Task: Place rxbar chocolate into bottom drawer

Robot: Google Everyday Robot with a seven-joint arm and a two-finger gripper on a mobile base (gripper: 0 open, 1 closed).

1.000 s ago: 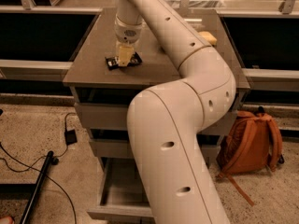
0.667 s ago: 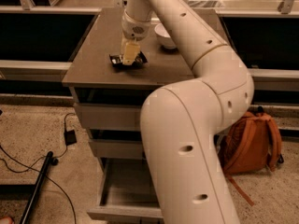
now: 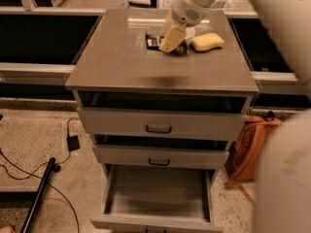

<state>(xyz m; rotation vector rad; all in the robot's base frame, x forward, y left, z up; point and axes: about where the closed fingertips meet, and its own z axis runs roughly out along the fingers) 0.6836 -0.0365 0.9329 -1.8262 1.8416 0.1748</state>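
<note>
The rxbar chocolate (image 3: 154,41), a small flat bar in a black wrapper, is held in my gripper above the grey cabinet top (image 3: 116,57). My gripper (image 3: 170,41) is closed on the bar's right part and covers it; the arm comes in from the upper right. The bottom drawer (image 3: 156,194) is pulled out at the foot of the cabinet, and its plain grey floor is bare.
A yellow sponge (image 3: 207,41) lies right of the gripper, with a white bowl (image 3: 193,31) partly hidden behind it. The two upper drawers (image 3: 159,125) with dark handles are shut. An orange backpack (image 3: 250,144) stands on the floor at right, and cables (image 3: 34,164) lie at left.
The arm has moved aside, so the whole cabinet front and the sponge now show. The arm has swung off to the right. The gripper has lifted the bar off the cabinet top.
</note>
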